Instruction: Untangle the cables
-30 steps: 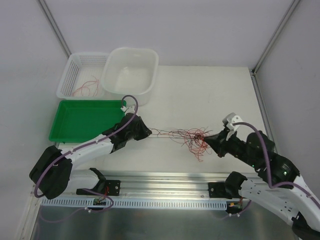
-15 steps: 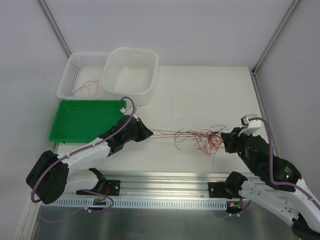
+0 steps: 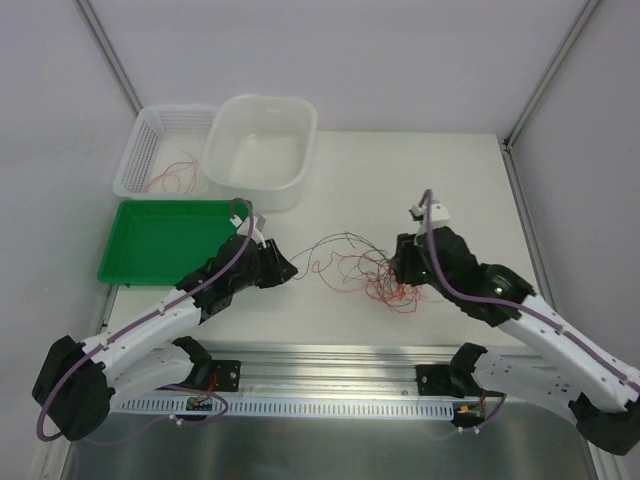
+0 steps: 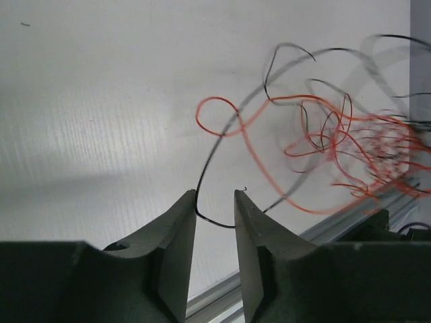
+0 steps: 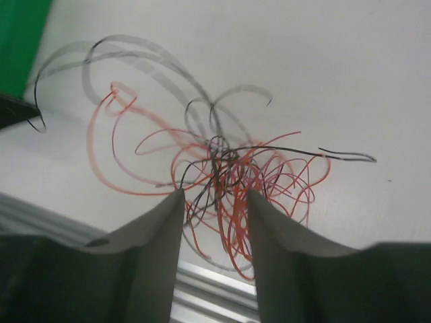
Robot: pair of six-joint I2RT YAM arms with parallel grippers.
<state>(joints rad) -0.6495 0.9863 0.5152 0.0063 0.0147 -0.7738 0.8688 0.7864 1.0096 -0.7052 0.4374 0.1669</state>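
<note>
Left gripper (image 4: 215, 202), mine, stands with its jaws slightly parted. One black strand (image 4: 207, 167) crosses the gap at the tips, unpinched as far as I can tell. My right gripper (image 5: 214, 195) is likewise spread, its fingers straddling the dense red-and-black knot without clamping it. The cables (image 3: 372, 272) lie slack on the table (image 3: 440, 180) between the two grippers, bunched nearest the right one, with loose loops trailing toward the left. A few red strands (image 3: 170, 178) rest in the white basket (image 3: 135, 150). I judge those as sorted, and the bulk of the separating as yet to be done.
</note>
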